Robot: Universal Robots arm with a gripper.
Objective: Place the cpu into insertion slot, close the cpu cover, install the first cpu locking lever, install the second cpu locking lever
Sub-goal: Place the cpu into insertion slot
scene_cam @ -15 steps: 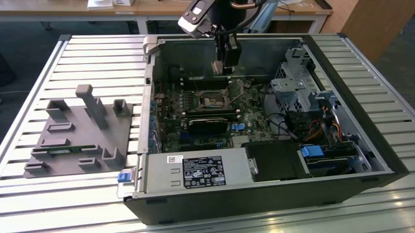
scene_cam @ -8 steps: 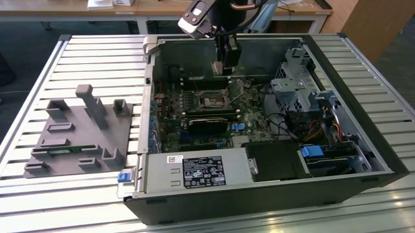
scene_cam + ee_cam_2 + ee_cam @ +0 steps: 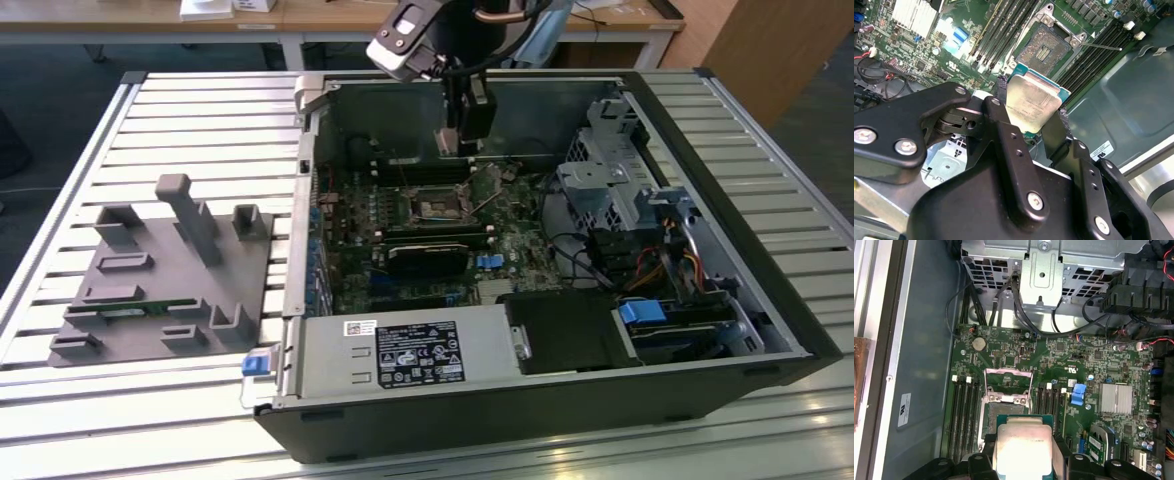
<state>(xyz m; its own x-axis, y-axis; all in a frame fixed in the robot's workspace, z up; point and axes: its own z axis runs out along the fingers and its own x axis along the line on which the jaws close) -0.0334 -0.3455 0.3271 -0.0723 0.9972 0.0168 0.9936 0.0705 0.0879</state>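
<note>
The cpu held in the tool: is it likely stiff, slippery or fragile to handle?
The cpu is a thin flat plate with a metal face, so probably stiff and light. Pinched by its edges in the tool, the smooth metal might slip. Its thin green rim looks fragile.

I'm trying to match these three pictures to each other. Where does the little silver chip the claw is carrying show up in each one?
Exterior view: cpu too small to make out; the claw carrying it hangs above the insertion slot.
Second wrist view: the cpu is pinched in the claw, close to the insertion slot.
First wrist view: the cpu partly covers the insertion slot.
Shared landmark: the insertion slot.
</note>
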